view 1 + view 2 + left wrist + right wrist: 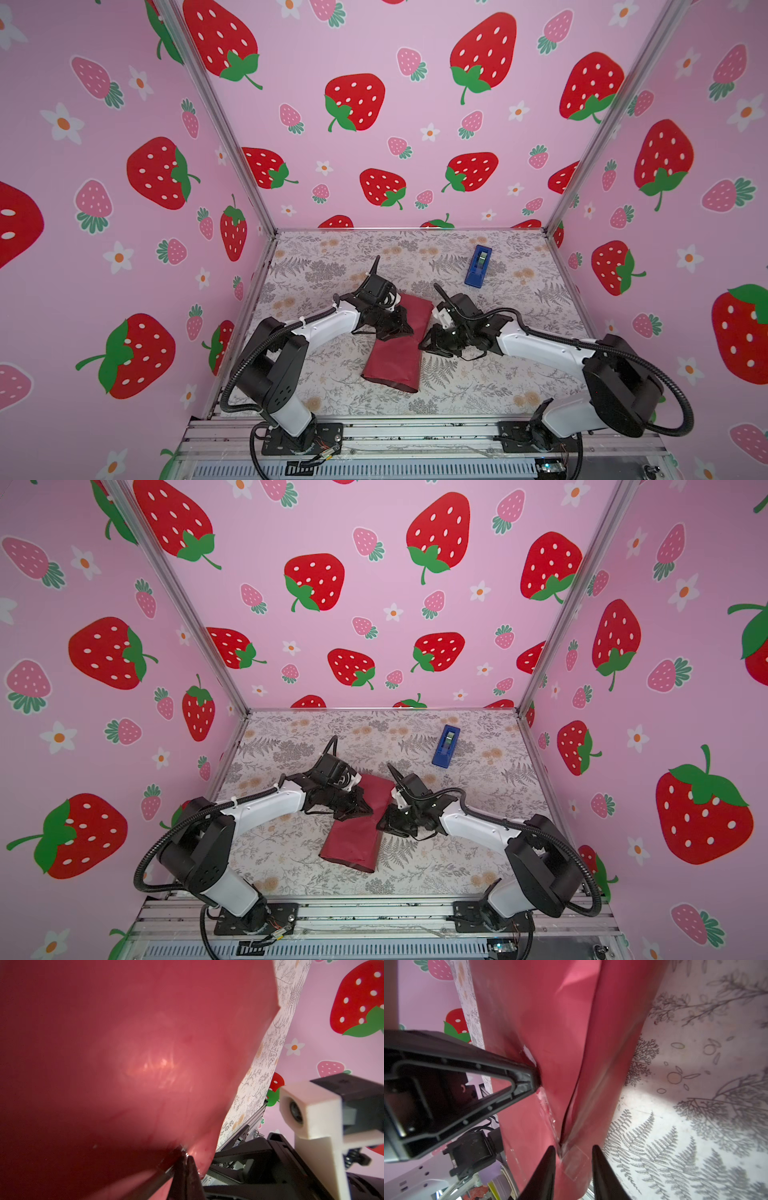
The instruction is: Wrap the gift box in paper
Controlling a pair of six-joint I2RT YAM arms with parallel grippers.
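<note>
The dark red paper (395, 357) (353, 841) lies folded over into a long bundle in the middle of the table. The gift box is hidden. My left gripper (404, 327) (362, 808) (186, 1159) is shut, its tips pressed onto the paper (124, 1053) from the left. My right gripper (426, 343) (383, 825) (574, 1149) is open at the bundle's right side, its jaws apart on either side of the paper's seam (571, 1105). A clear piece of tape (575, 1163) sticks on the paper between those jaws.
A bright blue tape dispenser (478, 266) (446, 746) stands at the back right of the floral table (498, 374). Strawberry-patterned walls close in the left, back and right sides. The right arm's wrist camera (307, 1109) sits close to the left gripper.
</note>
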